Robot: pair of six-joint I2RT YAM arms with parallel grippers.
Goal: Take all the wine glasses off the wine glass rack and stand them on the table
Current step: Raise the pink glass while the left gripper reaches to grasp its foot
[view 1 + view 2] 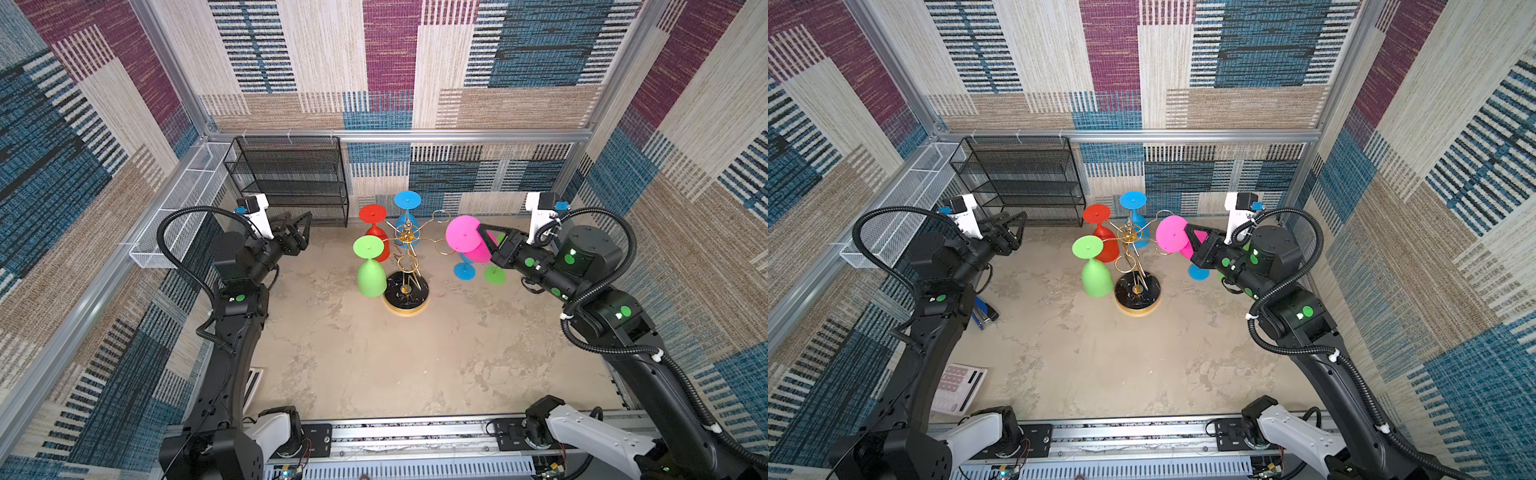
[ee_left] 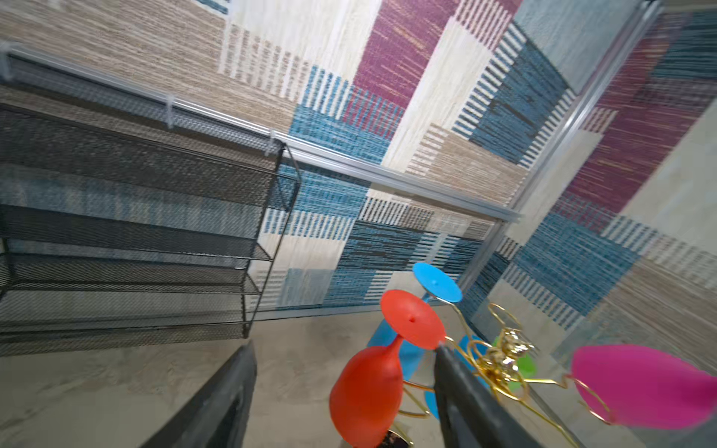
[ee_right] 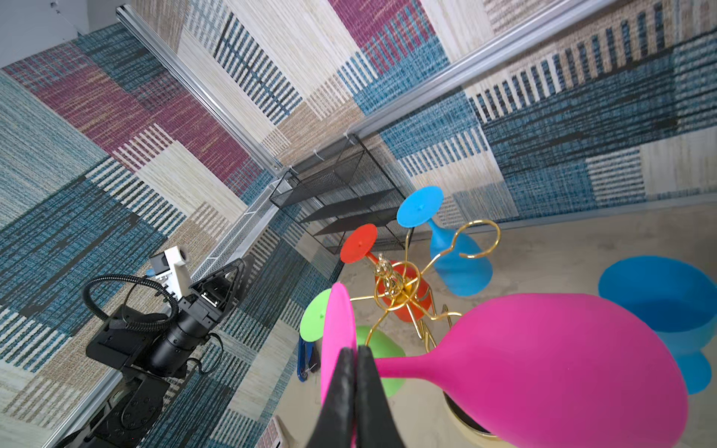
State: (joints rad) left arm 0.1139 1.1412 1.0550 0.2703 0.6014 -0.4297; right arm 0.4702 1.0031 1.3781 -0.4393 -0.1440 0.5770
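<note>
The gold wire wine glass rack [image 1: 406,237] stands mid-table on its round black base [image 1: 1138,293]. Red [image 1: 372,214], blue [image 1: 407,199] and green [image 1: 370,270] glasses hang upside down from its arms. My right gripper [image 1: 482,228] [image 3: 354,351] is shut on the stem of a pink wine glass [image 1: 463,233] [image 3: 543,360], held tilted just right of the rack, clear of the gold rings. My left gripper [image 1: 300,218] [image 2: 344,347] is open and empty, left of the rack by the black shelf, apart from the red glass [image 2: 368,391].
A black mesh shelf unit [image 1: 291,178] stands at the back left, with a white mesh basket [image 1: 183,208] along the left wall. A blue glass [image 1: 464,270] and a green one [image 1: 494,275] stand on the table under my right arm. A stapler [image 1: 984,313] and calculator [image 1: 959,386] lie front left.
</note>
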